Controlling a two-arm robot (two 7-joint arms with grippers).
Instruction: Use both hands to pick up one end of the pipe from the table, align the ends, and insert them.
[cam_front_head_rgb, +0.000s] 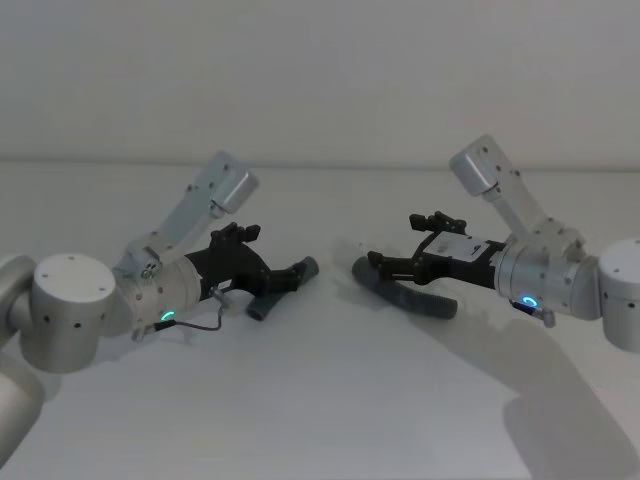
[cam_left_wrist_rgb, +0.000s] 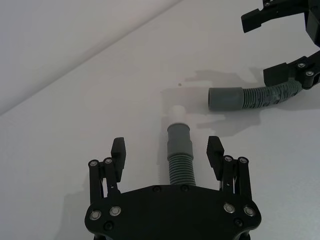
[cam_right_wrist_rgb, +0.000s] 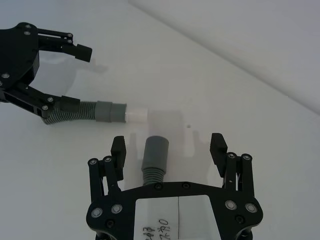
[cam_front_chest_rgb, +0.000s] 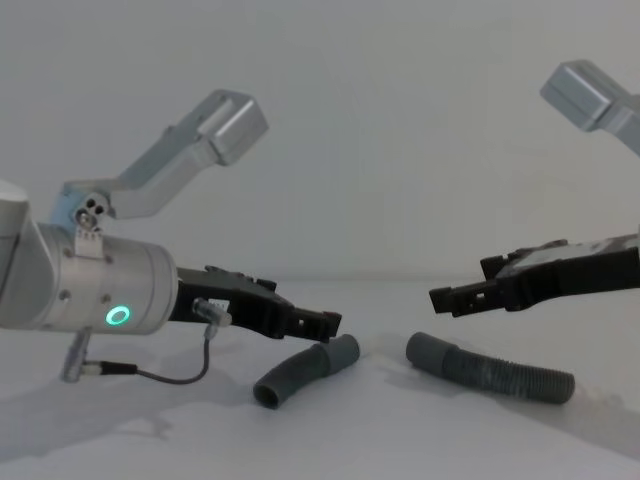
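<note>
White table (cam_front_head_rgb: 320, 420) under me, my left gripper (cam_left_wrist_rgb: 167, 145) spread wide, straddling the short hose (cam_front_chest_rgb: 305, 370), my right gripper (cam_right_wrist_rgb: 168, 144) spread wide around the long hose (cam_front_chest_rgb: 490, 372), both hoses lying on the table, cuffs (cam_left_wrist_rgb: 225, 98) near, not touching

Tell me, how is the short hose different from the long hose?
The short hose is bent; the long hose is curved too. The short hose sits under the open left gripper, the long hose under the open right gripper. Both are dark grey, ribbed, and lie on the table.
</note>
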